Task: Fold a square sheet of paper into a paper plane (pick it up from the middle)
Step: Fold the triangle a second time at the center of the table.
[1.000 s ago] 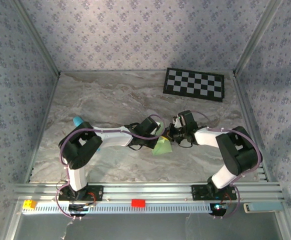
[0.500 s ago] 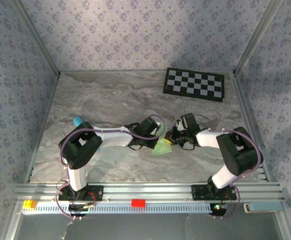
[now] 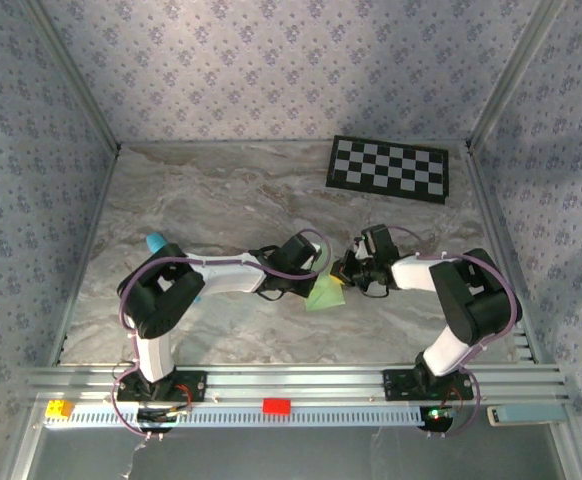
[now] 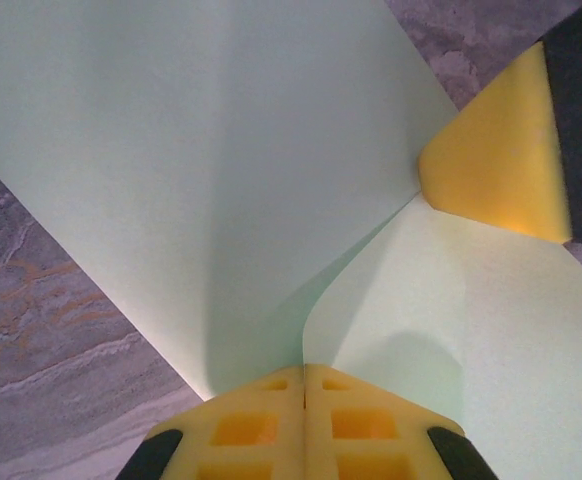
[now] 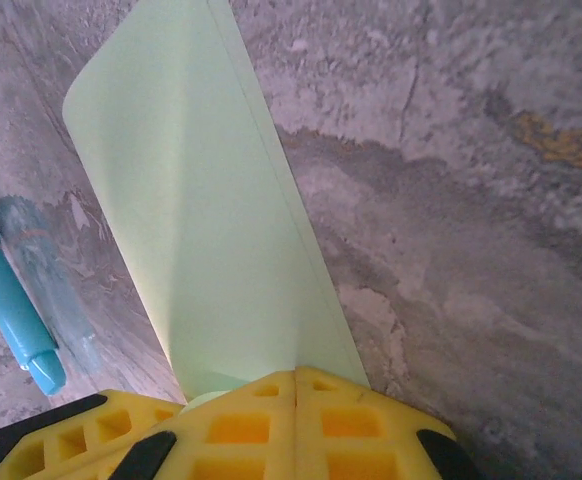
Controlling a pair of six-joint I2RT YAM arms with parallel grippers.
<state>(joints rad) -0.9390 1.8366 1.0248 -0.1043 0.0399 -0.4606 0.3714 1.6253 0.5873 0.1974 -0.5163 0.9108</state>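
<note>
The pale mint-green sheet of paper (image 3: 323,295) is folded into a wedge and held just above the marble table by my left gripper. My left gripper (image 3: 316,278) is shut on a fold of the paper (image 4: 201,180), its jaws (image 4: 304,372) pressed together at the crease. My right gripper (image 3: 345,272) is shut and pressing on top of the paper's fold, its yellow pads meeting at the bottom of the right wrist view (image 5: 296,375). One right finger (image 4: 501,165) shows pressing on the sheet in the left wrist view. The underside of the paper is hidden.
A black-and-white checkerboard (image 3: 389,168) lies at the back right. A small cyan-blue stick (image 3: 157,241) (image 5: 11,300) lies on the table to the left, by the left arm's elbow. Papered walls close in three sides. A red block (image 3: 276,405) and a yellow block (image 3: 59,408) sit on the front rail.
The right gripper has shifted slightly right, and the paper has settled a little with it. The left grip stays shut on the paper; the right presses on it.
</note>
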